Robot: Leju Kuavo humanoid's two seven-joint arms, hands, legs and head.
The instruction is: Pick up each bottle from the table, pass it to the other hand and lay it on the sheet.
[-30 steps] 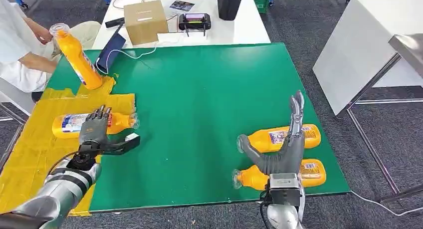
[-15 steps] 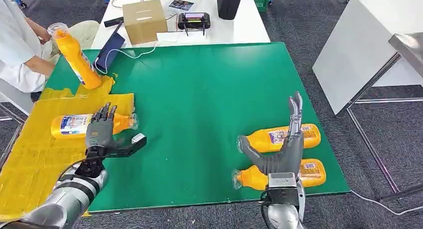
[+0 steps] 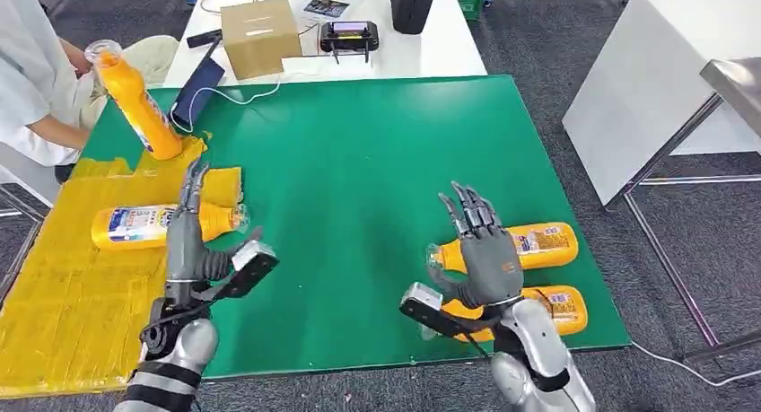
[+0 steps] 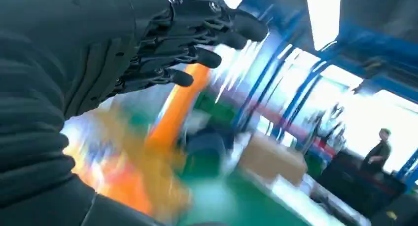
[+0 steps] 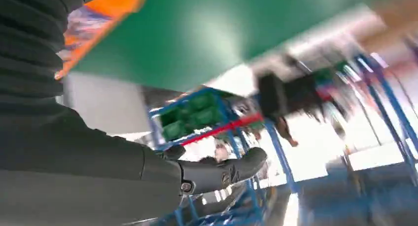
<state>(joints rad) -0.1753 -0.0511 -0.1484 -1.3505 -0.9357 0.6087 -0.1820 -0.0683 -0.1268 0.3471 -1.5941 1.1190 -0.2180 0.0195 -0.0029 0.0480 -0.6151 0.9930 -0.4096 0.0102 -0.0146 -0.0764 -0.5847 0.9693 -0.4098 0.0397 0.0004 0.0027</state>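
Two orange bottles are lying on the green desk (image 3: 359,161) near its right front corner, the farther bottle (image 3: 529,244) and the nearer bottle (image 3: 547,309) side by side. A third bottle (image 3: 148,223) is lying on the yellow sheet (image 3: 63,286). A fourth bottle (image 3: 135,102) is standing at the sheet's far end. Nothing is being held by the right hand (image 3: 480,250), its fingers spread above the two bottles. The left hand (image 3: 193,246) is also being kept empty, fingers extended.

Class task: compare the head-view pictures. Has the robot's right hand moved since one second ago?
Yes. The right hand has swung leftward, rotating so its fingers now lean over the upper bottle's neck.
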